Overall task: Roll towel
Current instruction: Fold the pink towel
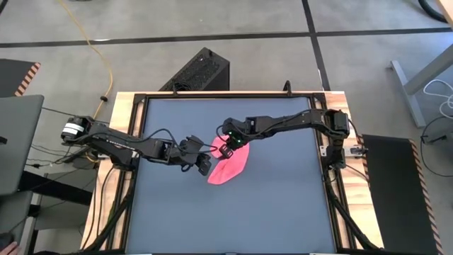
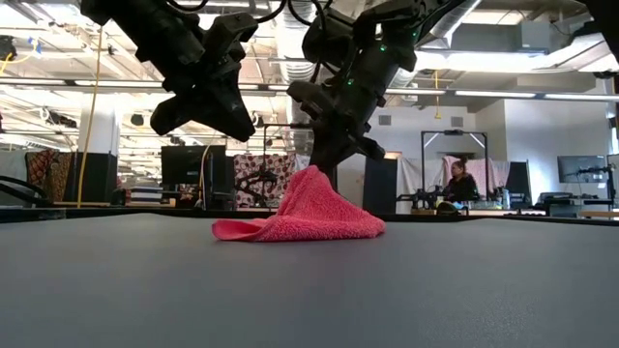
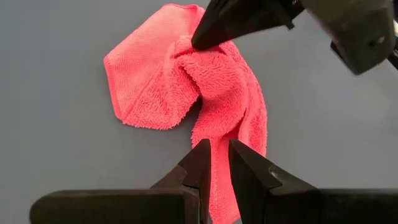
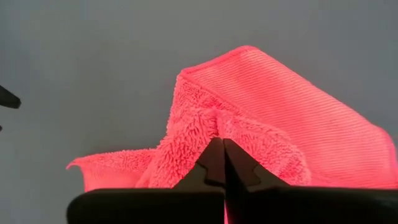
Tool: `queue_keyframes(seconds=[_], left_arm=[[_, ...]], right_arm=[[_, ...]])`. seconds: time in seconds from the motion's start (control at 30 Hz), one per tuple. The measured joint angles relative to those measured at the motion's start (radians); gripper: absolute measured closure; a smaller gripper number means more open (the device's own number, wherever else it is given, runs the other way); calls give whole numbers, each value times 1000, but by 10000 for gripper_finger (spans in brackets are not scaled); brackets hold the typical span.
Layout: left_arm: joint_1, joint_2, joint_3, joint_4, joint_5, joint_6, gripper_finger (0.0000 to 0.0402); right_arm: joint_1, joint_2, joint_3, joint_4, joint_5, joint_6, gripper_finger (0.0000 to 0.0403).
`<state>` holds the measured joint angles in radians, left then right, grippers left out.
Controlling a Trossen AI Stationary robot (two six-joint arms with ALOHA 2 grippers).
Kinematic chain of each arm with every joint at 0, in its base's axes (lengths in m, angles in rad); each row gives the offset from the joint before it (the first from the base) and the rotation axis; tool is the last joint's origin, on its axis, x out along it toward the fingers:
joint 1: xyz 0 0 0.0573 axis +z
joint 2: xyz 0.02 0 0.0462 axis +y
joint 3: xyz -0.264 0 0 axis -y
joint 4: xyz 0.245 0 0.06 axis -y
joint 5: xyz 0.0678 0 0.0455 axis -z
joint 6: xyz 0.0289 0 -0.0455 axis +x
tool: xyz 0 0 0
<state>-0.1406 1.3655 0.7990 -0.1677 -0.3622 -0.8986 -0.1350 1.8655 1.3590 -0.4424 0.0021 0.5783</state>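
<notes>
The pink towel (image 1: 230, 168) lies crumpled near the middle of the dark grey table (image 1: 283, 212). Its lower edges rest on the tabletop, and one part is drawn up into a peak (image 2: 311, 176). My right gripper (image 4: 222, 144) comes from the right side and is shut on that peak. My left gripper (image 3: 217, 163) hovers above the towel's left end, clear of it in the low view (image 2: 227, 121). Its fingers stand a narrow gap apart with nothing between them. My right gripper pinches a bunched fold of the towel (image 4: 217, 124) between its two fingertips. It comes slanting down from the table's right and far side. The fold is raised into a tent (image 2: 311, 179), while the towel's spread edges (image 2: 251, 230) stay on the table.
A black box (image 1: 202, 71) stands just beyond the table's far edge and a laptop (image 1: 18, 142) sits off the left side. Bare tabletop lies near and to the right of the towel. A person (image 2: 459, 184) sits far back in the room.
</notes>
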Motion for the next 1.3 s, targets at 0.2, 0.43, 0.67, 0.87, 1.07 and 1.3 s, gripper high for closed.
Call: queue_keyframes(seconds=[0.2, 0.43, 0.67, 0.87, 1.07, 1.3], left_arm=[[0, 0, 0, 0, 6, 0, 356], [0, 0, 0, 0, 5, -2, 356], [0, 0, 0, 2, -10, 1, 356], [0, 0, 0, 3, -25, 3, 356], [-6, 0, 0, 153, -97, 104, 356], [-5, 0, 0, 435, -3, 309, 355]], right_arm=[[-43, -77, 0, -36, 48, -28, 394], [-80, -225, 0, -43, 121, -56, 394], [-108, -376, 23, 4, 206, -97, 394], [-107, -429, 126, 35, 213, -142, 394], [-58, -416, 193, 27, 237, -188, 394], [-37, -405, 194, -9, 264, -195, 394]])
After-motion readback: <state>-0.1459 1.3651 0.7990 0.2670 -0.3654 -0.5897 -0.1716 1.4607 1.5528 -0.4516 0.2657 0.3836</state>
